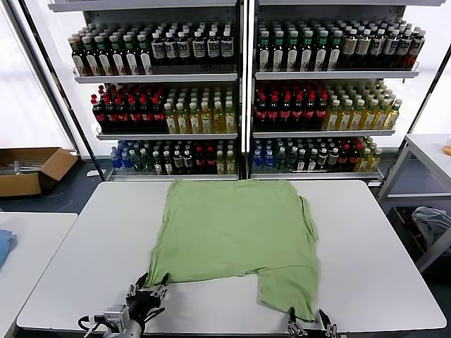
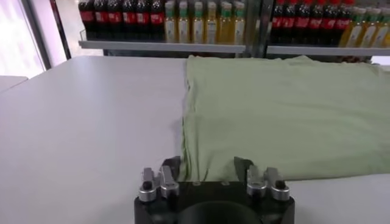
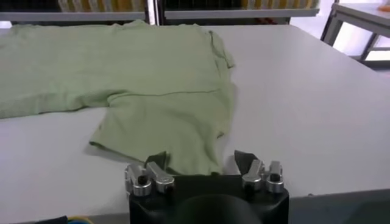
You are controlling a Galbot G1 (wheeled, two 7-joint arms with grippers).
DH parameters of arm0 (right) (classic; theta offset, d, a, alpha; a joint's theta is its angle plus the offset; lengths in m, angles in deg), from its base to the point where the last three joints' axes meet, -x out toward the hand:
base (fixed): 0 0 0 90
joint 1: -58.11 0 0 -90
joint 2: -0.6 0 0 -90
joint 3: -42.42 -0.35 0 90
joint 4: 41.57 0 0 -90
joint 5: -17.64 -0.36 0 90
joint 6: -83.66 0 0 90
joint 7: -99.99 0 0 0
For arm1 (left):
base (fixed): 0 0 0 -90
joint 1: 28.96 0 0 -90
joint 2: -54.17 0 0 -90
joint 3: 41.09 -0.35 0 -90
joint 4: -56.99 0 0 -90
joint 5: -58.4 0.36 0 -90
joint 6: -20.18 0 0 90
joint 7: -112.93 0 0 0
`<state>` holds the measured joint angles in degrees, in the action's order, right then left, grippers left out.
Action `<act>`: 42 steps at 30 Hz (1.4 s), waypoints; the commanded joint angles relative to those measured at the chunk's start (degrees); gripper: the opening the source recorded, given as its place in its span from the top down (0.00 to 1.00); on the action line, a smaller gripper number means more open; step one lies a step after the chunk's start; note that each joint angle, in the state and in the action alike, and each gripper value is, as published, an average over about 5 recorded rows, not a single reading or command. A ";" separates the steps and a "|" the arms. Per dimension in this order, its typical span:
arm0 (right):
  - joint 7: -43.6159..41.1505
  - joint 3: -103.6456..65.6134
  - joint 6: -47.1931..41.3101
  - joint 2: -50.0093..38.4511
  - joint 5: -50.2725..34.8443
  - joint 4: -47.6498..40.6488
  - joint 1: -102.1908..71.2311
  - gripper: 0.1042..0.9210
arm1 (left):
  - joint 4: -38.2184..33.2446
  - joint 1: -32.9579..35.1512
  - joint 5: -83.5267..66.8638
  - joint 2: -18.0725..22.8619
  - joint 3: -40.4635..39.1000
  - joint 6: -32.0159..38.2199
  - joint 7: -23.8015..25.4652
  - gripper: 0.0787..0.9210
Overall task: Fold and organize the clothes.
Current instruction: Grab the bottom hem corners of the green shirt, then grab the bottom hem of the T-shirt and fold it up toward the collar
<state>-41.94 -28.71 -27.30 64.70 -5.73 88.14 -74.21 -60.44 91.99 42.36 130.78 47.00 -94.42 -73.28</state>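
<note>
The light green shirt (image 1: 232, 232) lies flat on the white table (image 1: 366, 267), plain side up, with one sleeve (image 1: 289, 289) trailing toward the near edge. My left gripper (image 1: 150, 290) is at the shirt's near left corner. In the left wrist view this gripper (image 2: 208, 165) stands open, and the shirt's (image 2: 286, 115) hem lies between its fingers. My right gripper (image 1: 310, 322) sits at the near edge by the sleeve's end. In the right wrist view that gripper (image 3: 201, 159) is open too, its fingers straddling the tip of the shirt's (image 3: 152, 91) sleeve.
Shelves of bottles (image 1: 239, 105) stand behind the table. A cardboard box (image 1: 28, 169) sits on the floor at far left. A blue item (image 1: 3, 246) lies on a side table at the left edge. A grey-blue cloth bundle (image 1: 431, 222) hangs under another table at right.
</note>
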 commanded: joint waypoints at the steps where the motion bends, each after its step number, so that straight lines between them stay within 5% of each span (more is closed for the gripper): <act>1: 0.16 0.12 0.67 0.04 0.03 -0.81 -0.02 0.47 | 0.18 0.12 0.17 0.06 -0.13 -0.04 0.22 0.49; 17: -1.15 -0.78 3.96 1.20 4.72 -2.27 1.63 0.99 | 1.55 -0.13 0.97 0.58 -0.64 1.46 1.16 0.98; 31: -5.87 -5.89 5.13 5.64 5.63 -0.15 8.26 1.00 | 1.58 -4.23 -1.46 2.06 0.40 7.51 1.20 0.99; 42: -9.22 -8.40 4.94 8.46 6.14 -7.29 20.76 1.00 | 5.70 -12.54 -2.46 2.85 0.36 11.34 1.37 0.99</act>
<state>-49.36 -35.54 -22.47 71.66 0.12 84.27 -61.08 -57.12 84.25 40.50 133.51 47.30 -85.40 -71.90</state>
